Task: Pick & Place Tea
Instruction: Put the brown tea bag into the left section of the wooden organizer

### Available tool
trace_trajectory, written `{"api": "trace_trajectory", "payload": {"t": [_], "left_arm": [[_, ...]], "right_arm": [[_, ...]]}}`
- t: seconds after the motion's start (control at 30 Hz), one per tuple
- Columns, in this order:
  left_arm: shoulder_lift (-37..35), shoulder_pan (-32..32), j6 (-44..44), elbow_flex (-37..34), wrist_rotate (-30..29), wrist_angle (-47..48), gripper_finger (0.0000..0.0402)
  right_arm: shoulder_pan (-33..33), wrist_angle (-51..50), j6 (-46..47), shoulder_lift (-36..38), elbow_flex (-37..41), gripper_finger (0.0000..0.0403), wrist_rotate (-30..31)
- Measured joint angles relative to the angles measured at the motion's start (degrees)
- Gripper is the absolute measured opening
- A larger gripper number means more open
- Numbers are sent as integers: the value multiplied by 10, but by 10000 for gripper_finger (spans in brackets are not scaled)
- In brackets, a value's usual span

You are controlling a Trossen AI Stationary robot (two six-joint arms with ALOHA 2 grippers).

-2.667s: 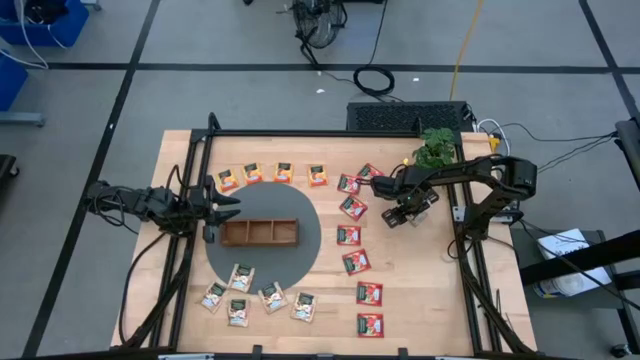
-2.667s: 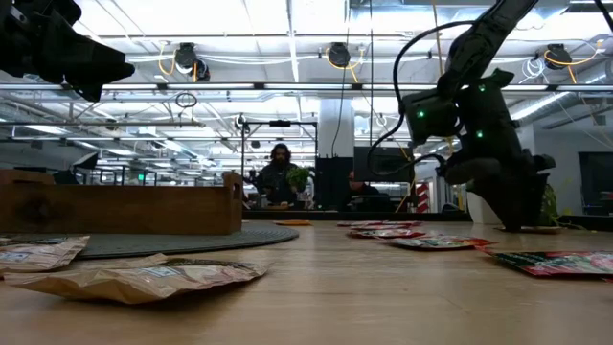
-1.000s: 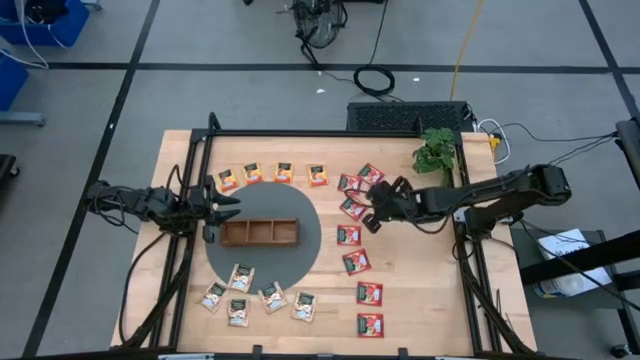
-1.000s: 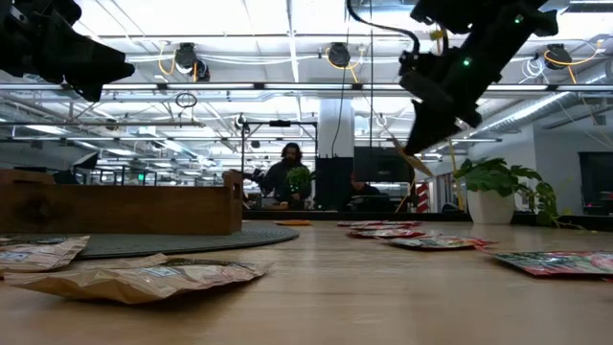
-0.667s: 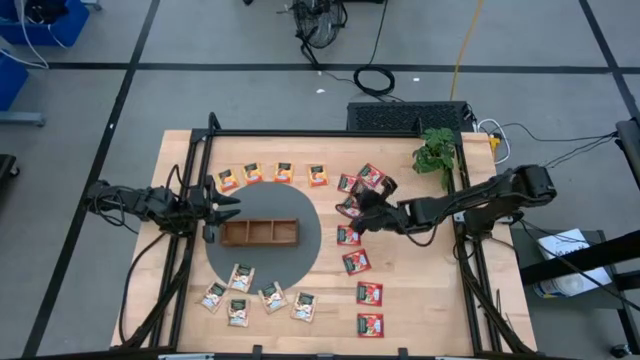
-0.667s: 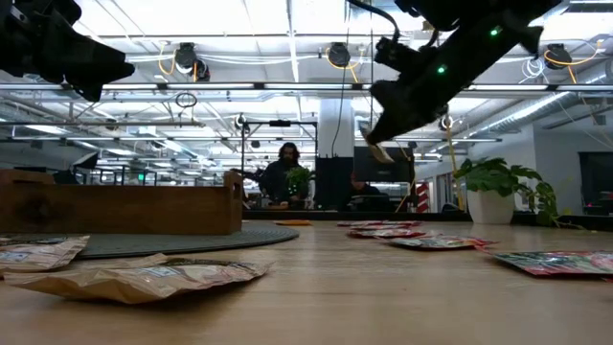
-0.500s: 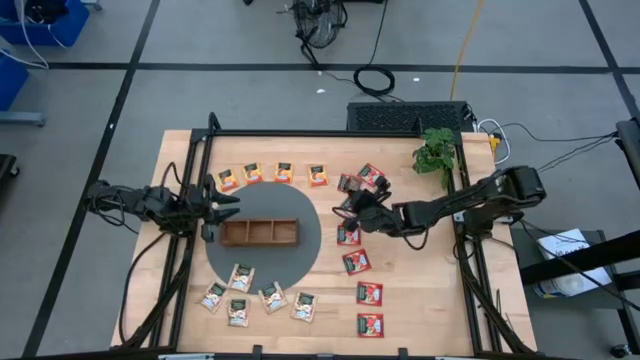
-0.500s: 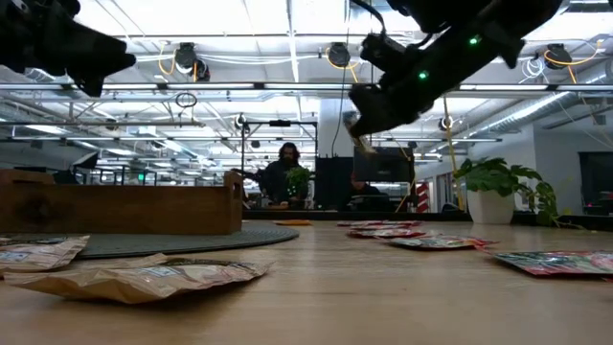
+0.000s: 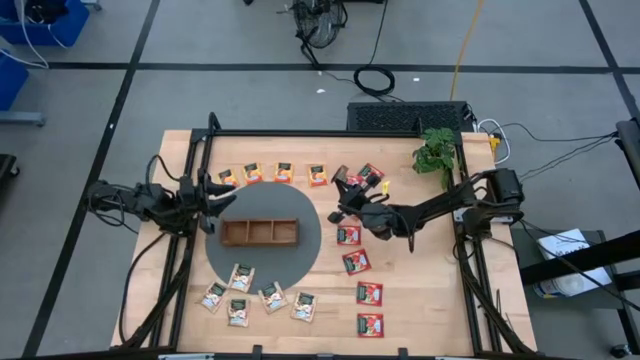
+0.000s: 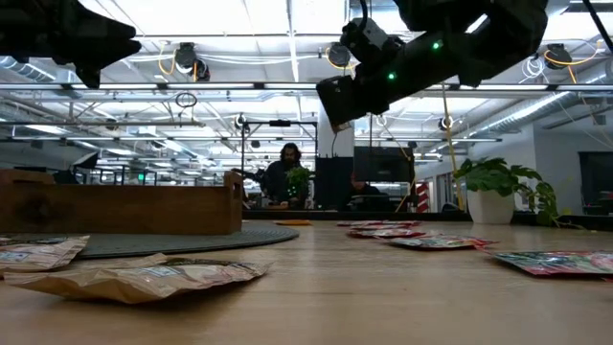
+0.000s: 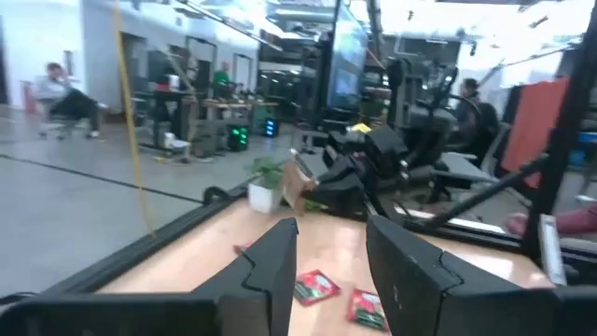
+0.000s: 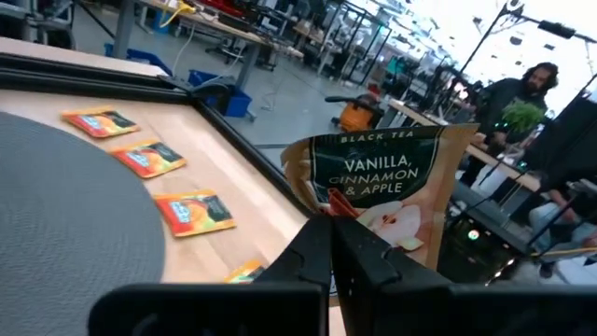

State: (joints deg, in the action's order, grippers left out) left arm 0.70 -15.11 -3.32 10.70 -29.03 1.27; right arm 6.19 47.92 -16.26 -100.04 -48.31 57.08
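**Packet Carried Toward the Tray**

Jaws clamped on a tea packet [image 12: 387,191], held in the air by the right gripper [image 9: 343,203]. Since a second ago, shifted slightly left above the red packets [image 9: 349,235], still short of the grey mat. Label "Vanilla, Cinnamon & Apple" legible in the right wrist view only. Left gripper [image 9: 222,199] poised beside the tray, jaws apart.

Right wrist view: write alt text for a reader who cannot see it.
The right gripper is shut on a tea packet labelled vanilla, cinnamon and apple black tea, held up above the table. Behind lie orange-yellow packets on the wood beside a grey round mat.
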Motion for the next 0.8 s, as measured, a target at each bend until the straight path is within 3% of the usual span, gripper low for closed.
{"api": "trace_trajectory", "payload": {"t": [0.2,0.4,0.53,0.67,0.8], "left_arm": [[71,8,-2,-6,-101,-78,134],[279,51,8,-10,-51,-247,141],[423,87,-17,42,-70,-284,184],[537,136,-74,146,-70,-214,244],[622,191,-142,310,72,5,279]], "right_arm": [[-13,20,-28,-12,-10,0,-16],[-22,20,-50,-26,-32,0,-34],[-24,20,-55,-46,-48,0,-56],[-22,14,-57,-64,-66,0,-65],[-13,4,-60,-84,-77,0,-68]]}}
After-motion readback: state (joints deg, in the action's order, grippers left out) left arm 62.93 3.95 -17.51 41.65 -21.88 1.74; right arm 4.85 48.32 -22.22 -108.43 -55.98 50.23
